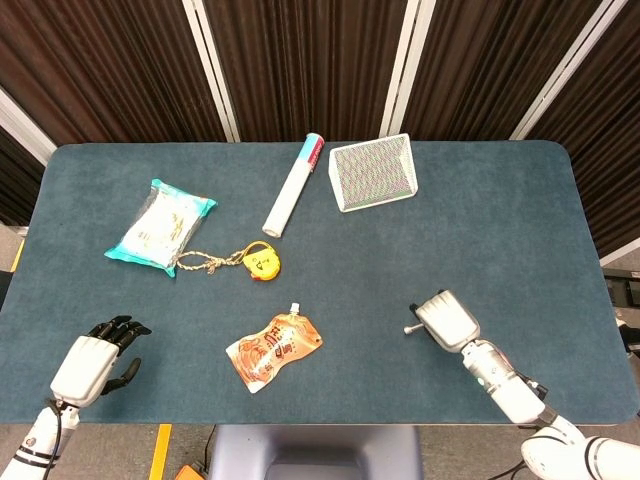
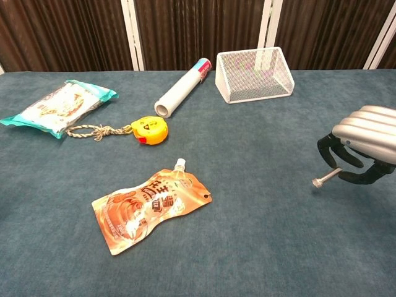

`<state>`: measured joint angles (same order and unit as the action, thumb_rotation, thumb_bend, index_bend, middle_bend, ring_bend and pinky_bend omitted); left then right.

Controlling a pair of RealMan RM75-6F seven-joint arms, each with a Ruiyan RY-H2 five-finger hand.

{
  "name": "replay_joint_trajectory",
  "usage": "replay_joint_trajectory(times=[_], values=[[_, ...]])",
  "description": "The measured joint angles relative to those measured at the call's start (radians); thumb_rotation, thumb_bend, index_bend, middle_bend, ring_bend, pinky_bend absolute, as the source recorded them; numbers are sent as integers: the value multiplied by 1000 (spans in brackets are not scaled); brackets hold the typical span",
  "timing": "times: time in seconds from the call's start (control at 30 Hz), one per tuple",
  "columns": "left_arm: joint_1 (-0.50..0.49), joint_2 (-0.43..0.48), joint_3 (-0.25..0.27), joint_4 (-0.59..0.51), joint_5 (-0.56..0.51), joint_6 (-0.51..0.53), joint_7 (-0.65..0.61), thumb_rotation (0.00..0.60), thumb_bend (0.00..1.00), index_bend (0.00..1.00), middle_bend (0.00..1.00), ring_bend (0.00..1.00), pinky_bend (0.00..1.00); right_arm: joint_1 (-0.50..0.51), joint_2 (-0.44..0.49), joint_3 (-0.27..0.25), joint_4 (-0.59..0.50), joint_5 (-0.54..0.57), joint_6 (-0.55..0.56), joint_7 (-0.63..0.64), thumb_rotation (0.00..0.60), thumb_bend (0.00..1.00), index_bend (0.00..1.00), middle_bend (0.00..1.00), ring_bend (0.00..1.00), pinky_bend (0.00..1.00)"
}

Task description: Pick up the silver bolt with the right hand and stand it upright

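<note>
The silver bolt (image 2: pixel 325 177) is lifted off the blue table, tilted with its head pointing down and to the left; it also shows as a small stub (image 1: pixel 412 328) in the head view. My right hand (image 2: pixel 360 143) pinches its shaft from above, fingers curled around it, at the table's right front (image 1: pixel 446 322). My left hand (image 1: pixel 97 360) rests near the front left corner with its fingers apart and holds nothing; the chest view does not show it.
An orange spouted pouch (image 1: pixel 273 349) lies front centre. A yellow tape measure (image 1: pixel 262 262) with a rope, a teal snack bag (image 1: pixel 160 226), a white roll (image 1: pixel 293 185) and a white mesh basket (image 1: pixel 373 172) lie farther back.
</note>
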<state>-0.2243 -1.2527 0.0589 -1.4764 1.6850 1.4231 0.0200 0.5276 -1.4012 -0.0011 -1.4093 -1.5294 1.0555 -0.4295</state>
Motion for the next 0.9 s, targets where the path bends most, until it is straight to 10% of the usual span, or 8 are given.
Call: replay_joint_trajectory(times=[0.9], values=[[0, -1, -1, 0, -6, -4, 4, 600, 432, 309, 298, 198, 346, 15, -63, -81, 349, -358, 221, -261, 600, 433, 736, 843, 826, 765]])
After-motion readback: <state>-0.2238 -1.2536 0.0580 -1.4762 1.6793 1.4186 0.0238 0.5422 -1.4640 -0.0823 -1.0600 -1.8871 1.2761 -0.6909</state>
